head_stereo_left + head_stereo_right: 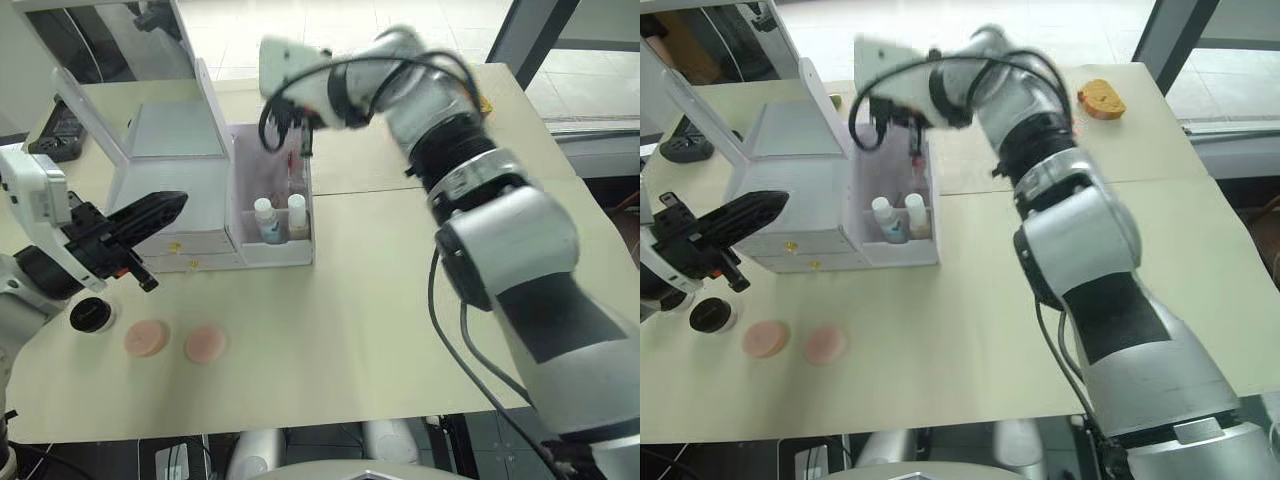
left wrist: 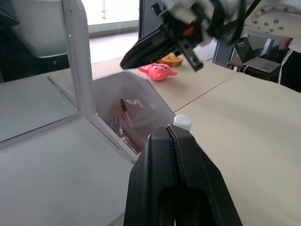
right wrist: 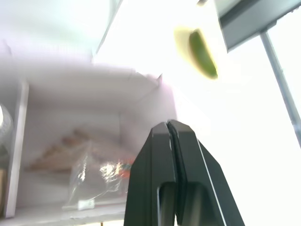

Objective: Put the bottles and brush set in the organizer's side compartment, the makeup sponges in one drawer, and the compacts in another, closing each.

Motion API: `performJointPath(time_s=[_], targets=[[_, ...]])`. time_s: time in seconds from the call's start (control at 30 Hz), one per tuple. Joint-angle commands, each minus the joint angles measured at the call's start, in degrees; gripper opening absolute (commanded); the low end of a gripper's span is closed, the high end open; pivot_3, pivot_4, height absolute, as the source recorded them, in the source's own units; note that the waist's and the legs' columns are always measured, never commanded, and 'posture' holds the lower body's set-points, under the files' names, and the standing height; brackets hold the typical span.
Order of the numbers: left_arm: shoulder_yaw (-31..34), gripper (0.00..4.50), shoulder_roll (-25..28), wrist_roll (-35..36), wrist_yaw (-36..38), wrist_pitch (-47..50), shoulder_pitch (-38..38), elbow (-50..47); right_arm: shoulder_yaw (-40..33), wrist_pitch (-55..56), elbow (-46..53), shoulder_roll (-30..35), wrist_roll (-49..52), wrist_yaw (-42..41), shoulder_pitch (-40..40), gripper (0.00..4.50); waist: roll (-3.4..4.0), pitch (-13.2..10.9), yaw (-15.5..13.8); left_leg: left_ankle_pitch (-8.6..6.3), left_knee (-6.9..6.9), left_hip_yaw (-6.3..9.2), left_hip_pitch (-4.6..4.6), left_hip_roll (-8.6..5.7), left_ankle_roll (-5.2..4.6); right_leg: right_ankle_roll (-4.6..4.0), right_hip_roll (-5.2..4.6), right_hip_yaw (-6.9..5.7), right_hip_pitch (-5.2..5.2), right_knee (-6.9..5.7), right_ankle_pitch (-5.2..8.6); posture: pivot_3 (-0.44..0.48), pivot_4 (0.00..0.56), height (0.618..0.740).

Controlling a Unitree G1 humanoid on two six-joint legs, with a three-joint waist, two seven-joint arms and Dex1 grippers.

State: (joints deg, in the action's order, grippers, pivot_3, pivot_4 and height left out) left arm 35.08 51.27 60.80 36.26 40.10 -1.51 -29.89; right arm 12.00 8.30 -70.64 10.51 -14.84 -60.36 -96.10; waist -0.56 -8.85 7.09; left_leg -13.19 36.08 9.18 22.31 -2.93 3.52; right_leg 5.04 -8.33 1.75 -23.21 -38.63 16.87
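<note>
The white organizer (image 1: 170, 190) with a mirror stands at the table's left. Its side compartment (image 1: 275, 250) holds two white-capped bottles (image 1: 270, 220) in front and the bagged brush set (image 3: 94, 174) behind them. My right gripper (image 1: 303, 138) hovers just above that compartment's back end, shut with nothing in it. My left gripper (image 1: 172, 206) is shut and empty in front of the organizer's drawers, pointing toward the bottles. Two pink makeup sponges (image 1: 147, 338) lie on the table near the front. A black round compact (image 1: 90, 315) sits left of them.
Both drawers (image 1: 175, 247) with gold knobs are shut. A pink toy (image 2: 157, 71) and an orange object (image 1: 1101, 98) lie at the far side of the table. A black item (image 1: 55, 130) rests at the far left, beside the organizer.
</note>
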Motion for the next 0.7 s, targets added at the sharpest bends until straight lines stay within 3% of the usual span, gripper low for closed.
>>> performJointPath(time_s=[0.03, 0.13, 0.27, 0.4, 0.53, 0.7], targets=[[4.6, 0.0, 1.5, -0.6, 3.5, -1.1, 0.4, 3.2, -3.6, 0.9, 5.2, 5.5, 5.1, -8.2, 1.2, 0.65, 0.0, 0.0, 0.0, -0.01, 0.01, 0.0, -0.02, 0.0, -0.01, 0.0, 0.0, 0.0, 0.03, 0.01, 0.0, 0.0, 0.15, 0.74], [9.0, 0.61, 2.2, -3.0, 7.2, -2.6, 2.3, 8.9, -8.1, 0.0, 10.7, 10.1, 11.5, -13.5, 7.0, 1.63, -0.03, 0.0, -0.1, -0.02, 0.05, 0.0, -0.02, -0.01, -0.03, 0.0, -0.01, -0.02, 0.09, 0.07, 0.0, 0.0, 0.15, 0.74], [14.2, 1.78, 2.1, -9.4, 12.3, -7.6, 6.4, 16.6, -13.4, -2.0, 19.5, 17.9, 16.4, -11.9, 18.1, 2.93, -0.02, 0.0, -0.2, -0.02, 0.07, -0.03, 0.01, -0.01, -0.04, 0.0, -0.02, -0.02, 0.07, 0.09, 0.0, 0.0, 0.15, 0.74], [19.5, 3.1, 1.8, -15.7, 16.9, -14.2, 11.2, 25.9, -20.2, -6.6, 31.4, 24.9, 22.6, -9.9, 34.1, 4.34, -0.03, 0.0, -0.4, -0.04, 0.06, -0.07, 0.05, -0.03, -0.08, 0.0, -0.05, -0.01, 0.06, 0.16, 0.0, 0.0, 0.15, 0.74], [22.5, 4.37, 1.8, -21.3, 18.5, -22.1, 12.9, 36.0, -27.1, -12.2, 38.8, 30.9, 28.1, -7.8, 49.3, 4.5, -0.01, 0.0, -0.8, -0.25, 0.02, -0.13, 0.02, -0.03, -0.45, 0.0, -0.06, 0.0, 0.07, 0.52, 0.0, 0.0, 0.15, 0.74], [24.2, 4.47, 2.8, -25.3, 19.6, -29.4, 13.0, 47.5, -31.7, -10.7, 37.8, 34.0, 29.6, -3.4, 61.6, 4.5, -0.01, 0.0, -1.3, -0.34, 0.14, -0.27, -0.12, -0.03, -0.6, 0.0, -0.06, 0.06, 0.21, 0.52, 0.0, 0.0, 0.15, 0.74]])
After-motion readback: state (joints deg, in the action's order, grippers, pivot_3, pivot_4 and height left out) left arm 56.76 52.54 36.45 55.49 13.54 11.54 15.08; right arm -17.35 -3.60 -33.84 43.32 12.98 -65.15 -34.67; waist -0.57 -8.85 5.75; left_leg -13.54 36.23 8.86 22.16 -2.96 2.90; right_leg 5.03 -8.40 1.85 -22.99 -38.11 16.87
